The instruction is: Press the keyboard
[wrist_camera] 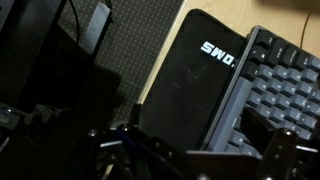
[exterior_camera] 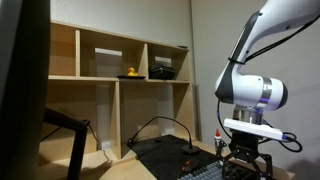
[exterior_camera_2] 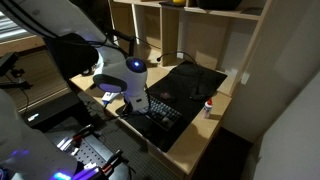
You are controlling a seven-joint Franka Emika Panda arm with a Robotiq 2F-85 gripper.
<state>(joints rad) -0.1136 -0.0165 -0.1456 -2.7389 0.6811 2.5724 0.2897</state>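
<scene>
The keyboard (wrist_camera: 285,85) is dark grey-black with rows of small square keys and fills the right of the wrist view. It lies on the desk in both exterior views (exterior_camera_2: 166,116) (exterior_camera: 205,172). My gripper (wrist_camera: 205,150) hangs low over the keyboard's edge, its two dark fingers apart and nothing between them. One finger is above the keys, the other above the black mat. The gripper also shows in both exterior views (exterior_camera: 246,163) (exterior_camera_2: 140,104). I cannot tell whether a finger touches the keys.
A plain black mat (wrist_camera: 195,80) with white letters lies against the keyboard (exterior_camera_2: 195,80). A small red-capped bottle (exterior_camera_2: 209,107) stands near the desk's edge. Wooden shelves behind hold a yellow duck (exterior_camera: 130,72) and a black object (exterior_camera: 162,70). Cables (exterior_camera: 160,125) run behind the desk.
</scene>
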